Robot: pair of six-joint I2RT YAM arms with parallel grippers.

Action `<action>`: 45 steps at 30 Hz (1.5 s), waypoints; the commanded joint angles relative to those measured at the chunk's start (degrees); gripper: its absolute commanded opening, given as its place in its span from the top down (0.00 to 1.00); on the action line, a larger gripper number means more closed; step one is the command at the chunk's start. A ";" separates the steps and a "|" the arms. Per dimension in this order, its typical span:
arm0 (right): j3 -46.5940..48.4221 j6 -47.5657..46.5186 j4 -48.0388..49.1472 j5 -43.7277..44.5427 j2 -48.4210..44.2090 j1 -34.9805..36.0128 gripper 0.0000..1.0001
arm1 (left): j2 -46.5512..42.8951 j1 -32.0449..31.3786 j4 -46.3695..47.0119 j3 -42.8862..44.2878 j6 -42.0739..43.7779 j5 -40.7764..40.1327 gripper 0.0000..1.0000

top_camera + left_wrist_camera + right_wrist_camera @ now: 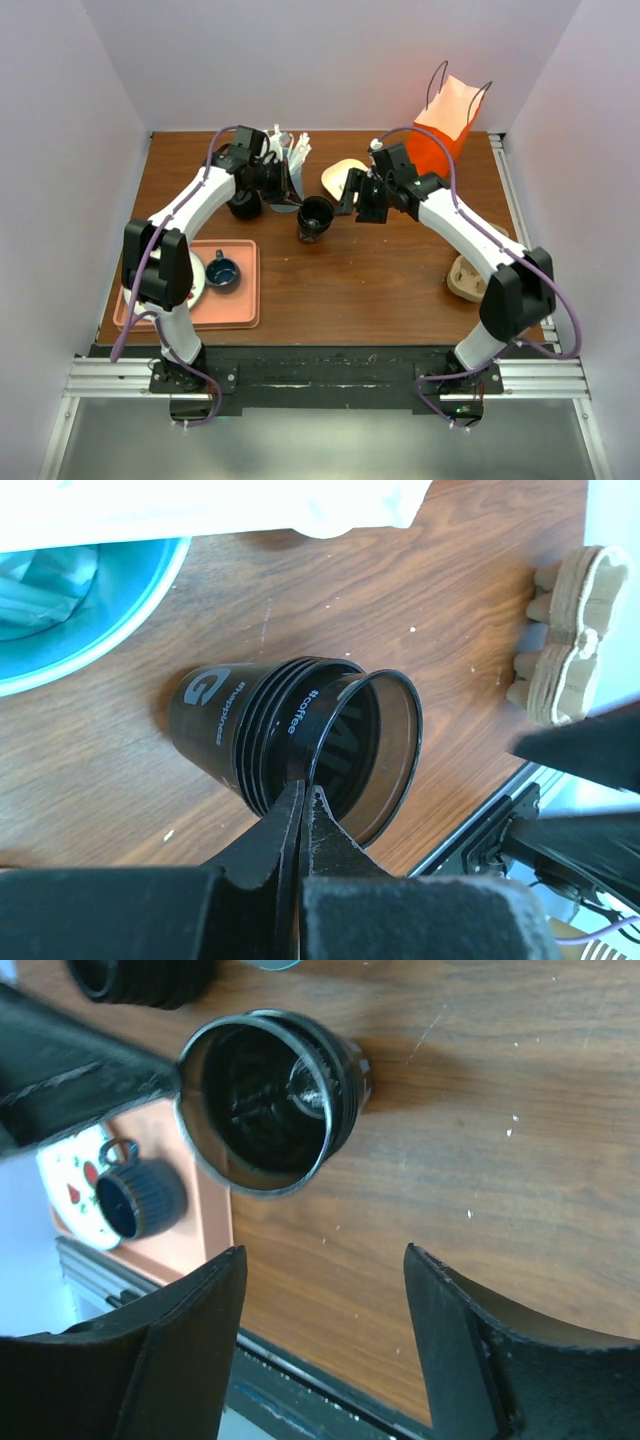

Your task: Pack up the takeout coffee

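Since the table [400,270] carries the orange bag [445,140] at its upper right, I judge the takeout coffee [316,218] must get there upright. My left claw [303,795], pressed together, pinches its rim at frame centre. My right claw [322,1255] hangs spread beside it and should close squarely round the body. It is black, lidless, a stack of nested cups, with white lettering.
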 commanded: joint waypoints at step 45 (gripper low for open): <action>15.78 -0.01 -16.52 4.50 -15.61 0.42 0.39 | -30.39 -3.20 11.64 -25.02 -8.28 12.01 1.00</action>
